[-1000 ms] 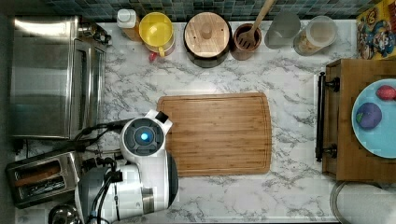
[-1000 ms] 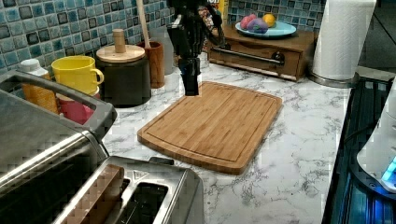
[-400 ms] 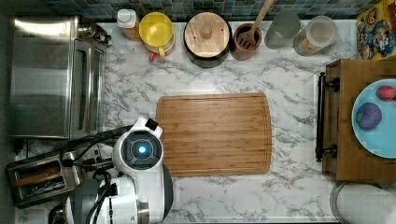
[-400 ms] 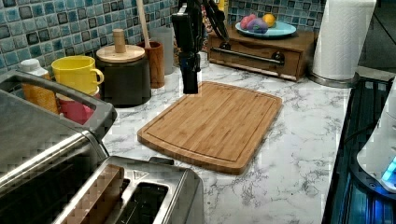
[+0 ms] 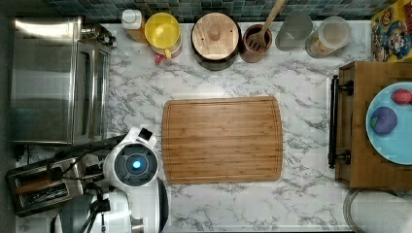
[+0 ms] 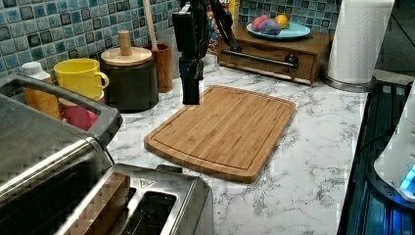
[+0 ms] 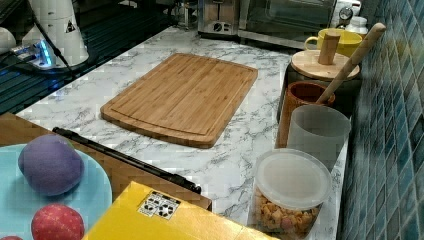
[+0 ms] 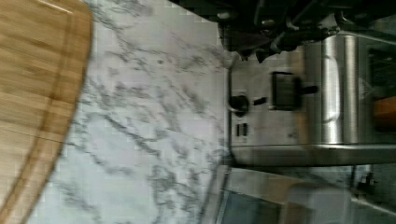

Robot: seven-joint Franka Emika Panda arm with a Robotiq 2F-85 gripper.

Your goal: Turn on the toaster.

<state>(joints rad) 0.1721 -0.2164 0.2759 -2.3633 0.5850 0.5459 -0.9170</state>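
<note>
The toaster (image 5: 41, 187) is a small steel pop-up one at the top view's lower left, with a brown slice in one slot. It also stands at the bottom of the left view (image 6: 147, 205) and far back in the right view (image 7: 218, 20). The wrist view looks down at the toaster's end face (image 8: 275, 121), with its black lever (image 8: 286, 91) and a black knob (image 8: 239, 103). My gripper (image 6: 191, 100) hangs point-down above the counter between the cutting board and the toaster, touching nothing. In the top view my arm's wrist (image 5: 132, 165) sits just right of the toaster.
A big steel toaster oven (image 5: 58, 80) stands beside the toaster. A bamboo cutting board (image 5: 222, 140) lies mid-counter. A yellow mug (image 5: 163, 30), a lidded dark jar (image 5: 214, 34) and a spoon holder (image 5: 256, 42) line the tiled wall. A wooden stand with a blue plate (image 5: 388, 121) is at the top view's right.
My arm has moved toward the top view's lower left, off the cutting board's corner and closer to the toaster. The toaster itself has not changed.
</note>
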